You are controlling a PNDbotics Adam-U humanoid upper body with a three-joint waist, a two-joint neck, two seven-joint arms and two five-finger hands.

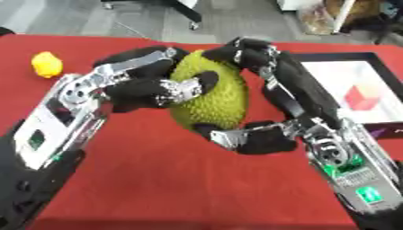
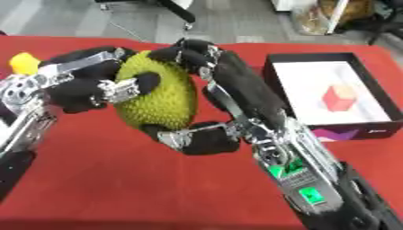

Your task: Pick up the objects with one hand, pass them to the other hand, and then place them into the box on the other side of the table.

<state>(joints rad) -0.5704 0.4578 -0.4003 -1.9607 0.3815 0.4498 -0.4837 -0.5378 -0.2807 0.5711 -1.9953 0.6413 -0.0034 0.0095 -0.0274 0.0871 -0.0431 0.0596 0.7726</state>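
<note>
Both hands grip the durian above the red table, so we judge this the handover. Our left hand curls round its left side; our right hand arches over the top, thumb beneath. Next, the left must let go before we carry it to the box.

Both head eyes look down, close, sharing the red table.
</note>
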